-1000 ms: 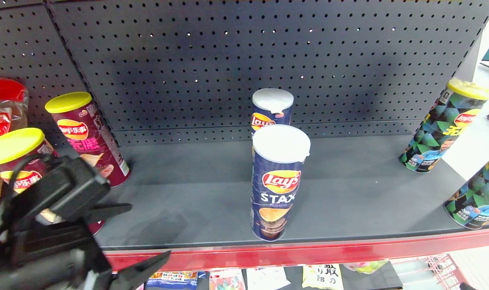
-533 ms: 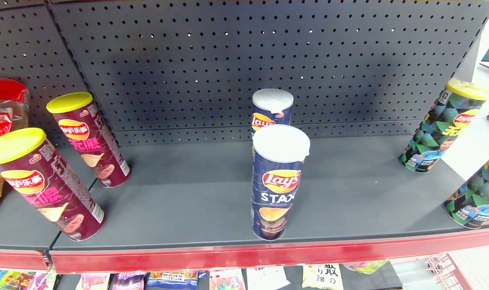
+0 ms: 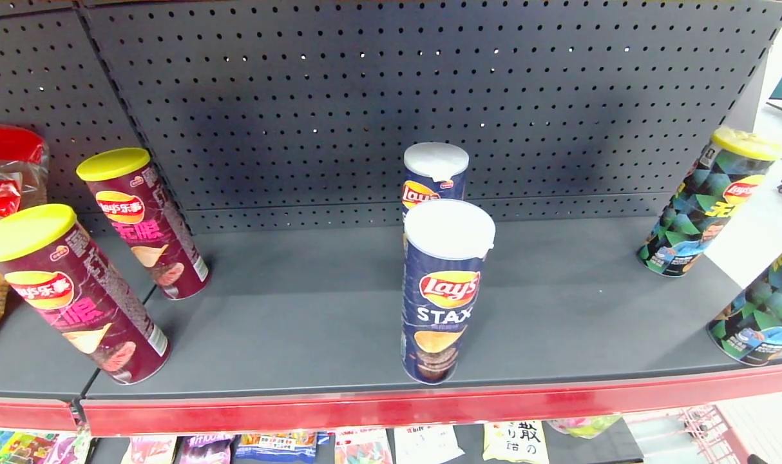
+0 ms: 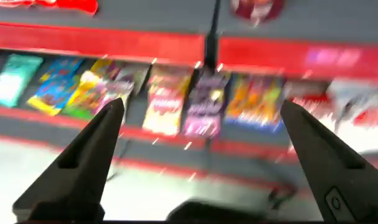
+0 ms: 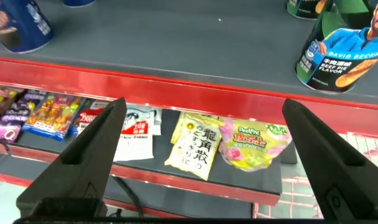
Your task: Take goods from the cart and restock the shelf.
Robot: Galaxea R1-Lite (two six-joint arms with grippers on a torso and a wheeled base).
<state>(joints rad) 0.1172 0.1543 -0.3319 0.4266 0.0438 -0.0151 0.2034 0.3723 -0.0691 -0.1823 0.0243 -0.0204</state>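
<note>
I count 6 cans standing on the shelf [image 3: 301,322]: 2 maroon cans [image 3: 75,296] left, 2 blue cans [image 3: 442,290] centre, one behind the other, 2 teal cans [image 3: 706,206] right. Left gripper [image 4: 202,104] and right gripper [image 5: 204,104]: fingers apart, holding nothing, facing packets [image 5: 198,146] on lower shelves.

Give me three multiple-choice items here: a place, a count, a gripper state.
1. Where does the front navy can stand?
A) against the back panel
B) by the red front lip
C) on the lower shelf
2. How many maroon cans with yellow lids?
A) one
B) two
C) four
3. The right gripper is:
A) shut on a can
B) shut on a bag
C) open, empty
Answers: B, base just behind the lip; B, both at the left; C, spread wide, nothing held.
</note>
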